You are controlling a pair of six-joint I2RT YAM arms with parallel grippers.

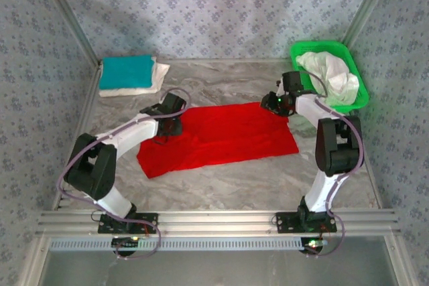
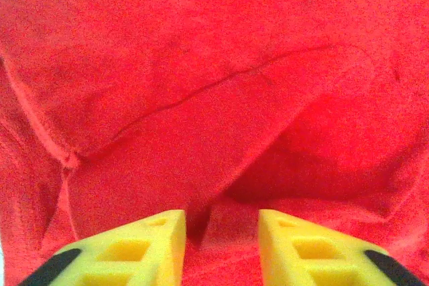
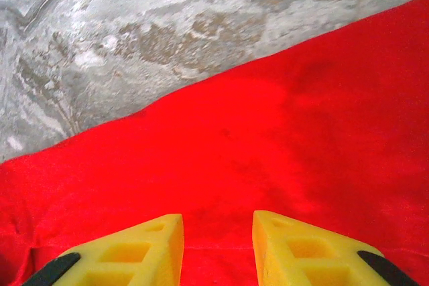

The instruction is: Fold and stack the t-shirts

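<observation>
Red t-shirt (image 1: 218, 138) lies mid counter (image 1: 234, 189), left hand (image 2: 221, 216) and right hand (image 3: 218, 218) both spread empty at its far edge; I'd pinch both corners level, then fold evenly toward me.

The t-shirt (image 1: 221, 132) is red, the basket (image 1: 320, 45) green.

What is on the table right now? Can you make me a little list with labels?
Red t-shirt: spread out on the table
Teal t-shirt: folded, far left, on a folded white t-shirt
Green basket: far right, white cloth inside
Left pincer: open, over the red t-shirt's left end
Right pincer: open, over its far right corner
</observation>
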